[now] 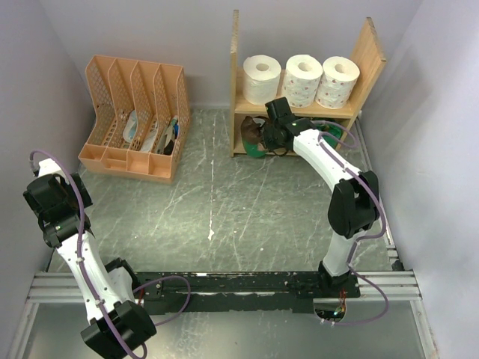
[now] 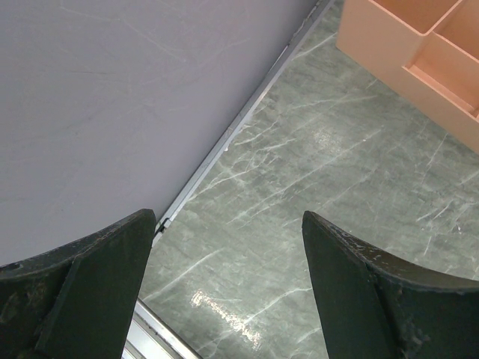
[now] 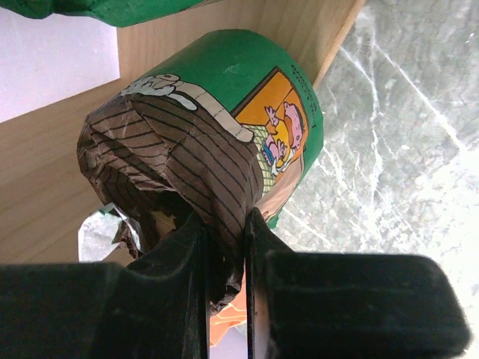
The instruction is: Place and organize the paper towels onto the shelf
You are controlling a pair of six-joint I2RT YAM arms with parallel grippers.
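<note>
"Paper towels first — where are they all?"

"Three white rolls (image 1: 304, 80) stand upright in a row on the upper board of the shelf (image 1: 372, 51). The brown-ended green roll (image 3: 251, 93) is at the mouth of the lower compartment, carried by the right gripper (image 3: 224, 250). More green wrapping (image 1: 338, 134) shows inside, behind the arm, though I can't count rolls from it."

"How is it held?"

"The fingers (image 3: 168, 262) are pressed almost together on the crumpled brown paper at the roll's end, not around its body. I'd judge that twist is the one part thin enough to pinch, and holding it endwise lets the roll go in under the upper board. Whether its far end rests on anything, I cannot tell."

"And the other arm?"

"The left gripper (image 2: 228, 288) hangs over the table (image 2: 299, 187) by the side wall (image 2: 112, 90), fingers spread wide with nothing between them. The orange file organizer (image 2: 404, 45) sits at the corner of its view. It is well apart from the shelf — out of the way, I'd say."

"What remains?"

"White above and green below looks like the sorting. This roll needs setting beside the other green and letting go. The pinch is thin, so the paper could tear or the roll could swing."
</note>
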